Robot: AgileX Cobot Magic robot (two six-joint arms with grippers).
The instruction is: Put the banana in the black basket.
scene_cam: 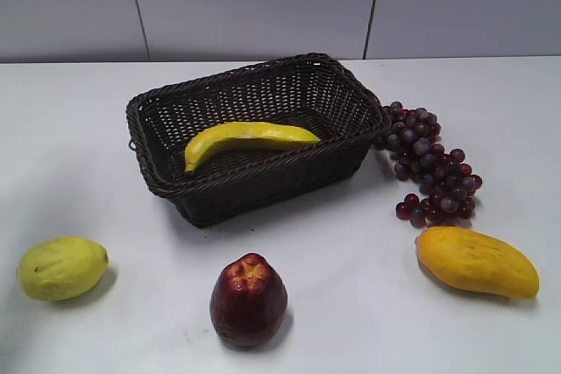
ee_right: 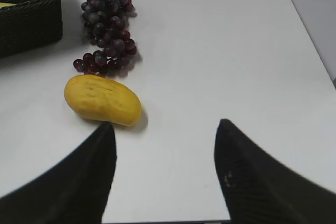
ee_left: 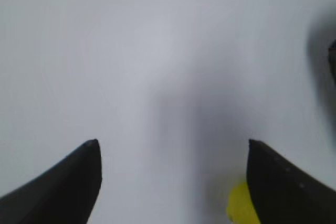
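The yellow banana (scene_cam: 248,139) lies inside the black basket (scene_cam: 219,186), leaning against its front wall. The basket stands at the middle back of the white table; its corner shows in the right wrist view (ee_right: 26,19). Neither arm shows in the exterior view. My left gripper (ee_left: 173,142) is open and empty over bare table, with a bit of a yellow fruit (ee_left: 240,208) beside its right finger. My right gripper (ee_right: 165,124) is open and empty over the table, to the right of the mango (ee_right: 102,99).
A yellow-green lemon-like fruit (scene_cam: 61,267) lies front left, a dark red apple-like fruit (scene_cam: 248,299) front middle, an orange-yellow mango (scene_cam: 476,261) front right. Purple grapes (scene_cam: 429,164) lie right of the basket, also in the right wrist view (ee_right: 106,30). The table's right edge (ee_right: 310,30) shows there.
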